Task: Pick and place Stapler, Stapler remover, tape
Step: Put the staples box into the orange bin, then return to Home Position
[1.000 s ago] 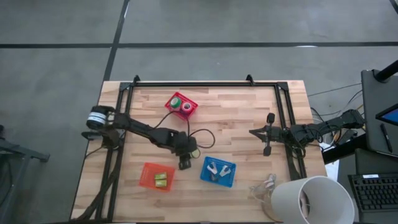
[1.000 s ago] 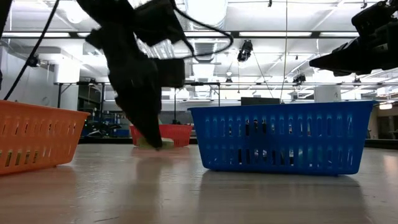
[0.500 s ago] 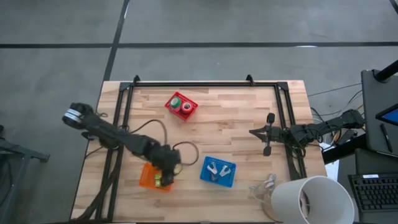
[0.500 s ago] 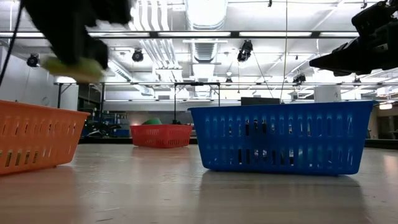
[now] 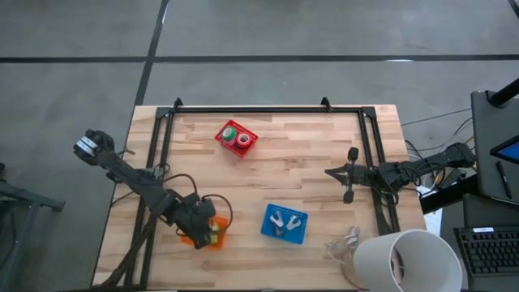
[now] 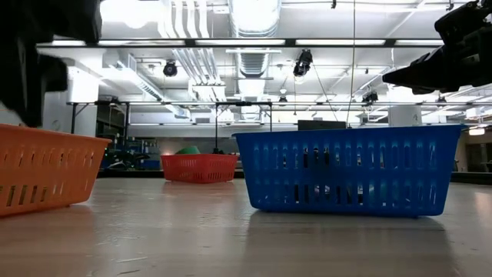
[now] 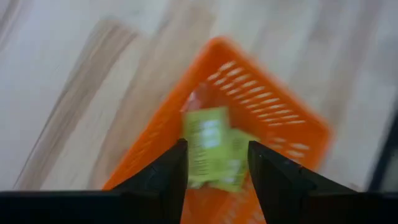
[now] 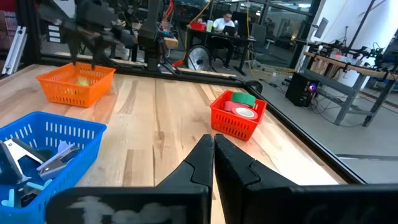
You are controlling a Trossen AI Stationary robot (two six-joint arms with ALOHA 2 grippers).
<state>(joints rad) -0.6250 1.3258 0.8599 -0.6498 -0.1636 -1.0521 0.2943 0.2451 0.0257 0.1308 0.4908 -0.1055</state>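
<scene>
My left gripper hangs open over the orange basket near the table's near-left part. In the left wrist view its fingers stand either side of the yellow-green staplers lying in that basket. The red basket toward the far edge holds the green tape roll and the pink-red one. Silvery staple removers lie in the blue basket. My right gripper waits shut at the right side.
A large white cylinder lies at the near right corner. Black frame rails run along the far and side edges. Bare wood lies between the three baskets. A person sits in the room beyond.
My left gripper rose from the table's middle with a yellow-green stapler at its fingertips and swung toward the near-left, stopping over the orange basket. In the low view the stapler no longer shows under the gripper. The right arm kept still.
</scene>
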